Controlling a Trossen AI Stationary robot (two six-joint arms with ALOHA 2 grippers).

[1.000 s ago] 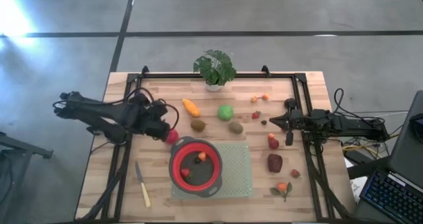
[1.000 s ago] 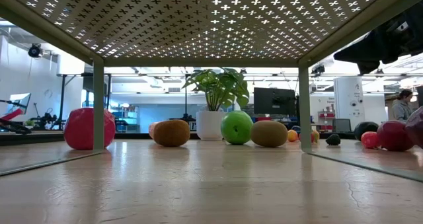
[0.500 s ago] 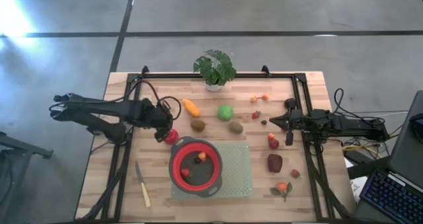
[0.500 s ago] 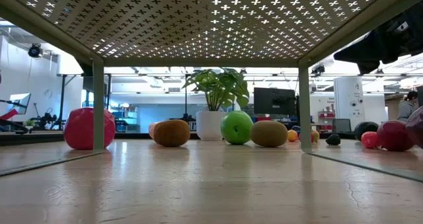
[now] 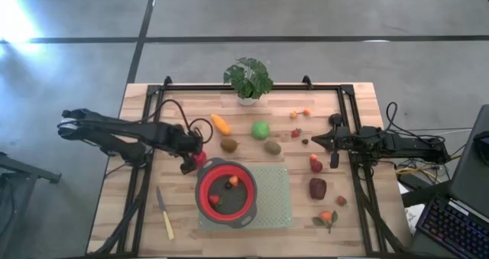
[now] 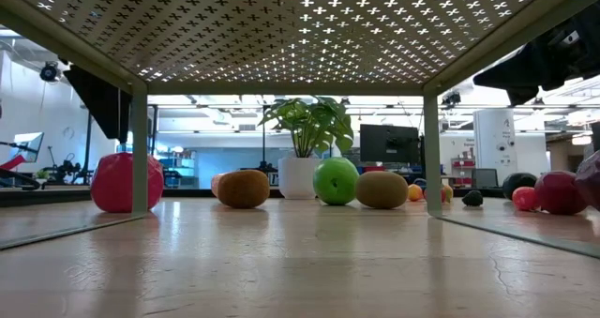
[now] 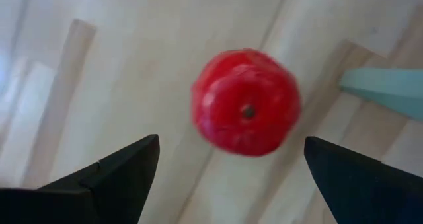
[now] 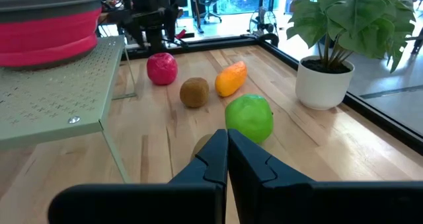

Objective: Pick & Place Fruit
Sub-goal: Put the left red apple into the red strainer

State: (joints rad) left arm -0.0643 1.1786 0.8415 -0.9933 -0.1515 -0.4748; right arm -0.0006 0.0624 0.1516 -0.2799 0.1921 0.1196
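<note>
The red apple (image 7: 246,102) rests on the wooden table just left of the red bowl (image 5: 226,192). My left gripper (image 7: 231,145) hangs over the apple (image 5: 200,159), pointing down, open, one finger on each side and clear of it. My right gripper (image 5: 317,142) waits shut at the table's right side, also seen in its own wrist view (image 8: 227,151). The green ball (image 5: 260,129), the orange piece (image 5: 221,124), two kiwis (image 5: 229,144) (image 5: 273,147) and the dark-red lump (image 5: 317,188) lie on the table. Small pieces sit in the bowl.
The bowl stands on a pale green perforated stand (image 5: 276,202) near the table's near edge. A potted plant (image 5: 247,79) is at the far edge and a pale-handled knife (image 5: 164,213) near left. Tiny fruits (image 5: 299,114) (image 5: 327,216) are scattered on the right half. Black frame rails (image 5: 145,137) run along the table's sides.
My left gripper has moved down and slightly toward the near edge, closing in on the red apple; its dark body now shows at the upper left of the low view. The apple and the right arm have stayed put.
</note>
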